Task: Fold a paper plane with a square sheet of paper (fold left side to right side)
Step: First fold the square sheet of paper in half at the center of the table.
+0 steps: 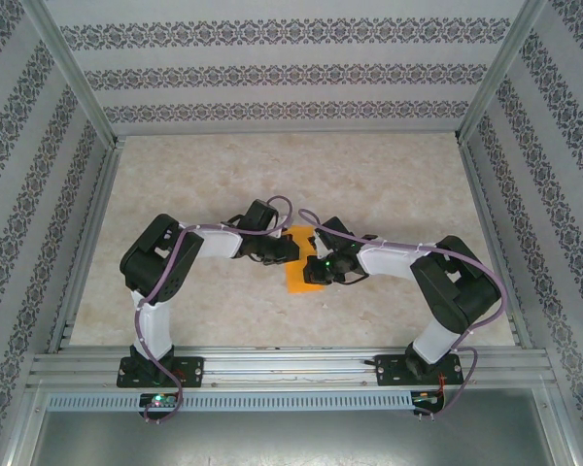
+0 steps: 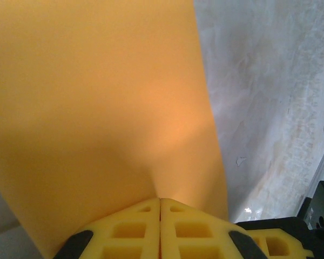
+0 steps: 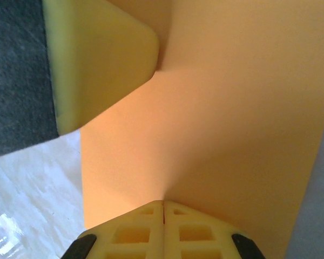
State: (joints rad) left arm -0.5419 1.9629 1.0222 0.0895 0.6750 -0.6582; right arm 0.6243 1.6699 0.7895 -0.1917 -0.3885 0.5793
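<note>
Pinching the square sheet of paper (image 2: 97,108), left gripper (image 2: 160,200) and right gripper (image 3: 163,203) seem mid-fold, tips pressed together. Next, probably: pull the left gripper away to the left; keep the right in place.

Place: a robot test cell in a lab, not a home.
Frame: bare aluminium posts (image 1: 73,73) and a slotted rail (image 1: 291,367) form a box around the work area.
Walls: flat panels (image 1: 291,68) with printed ornament stripes.
Tabletop: a pale board (image 1: 223,184) with a marble look.
Machines: a left arm (image 1: 155,325) and a right arm (image 1: 437,335) bolted to the rail, with loose purple cables (image 1: 503,294).
</note>
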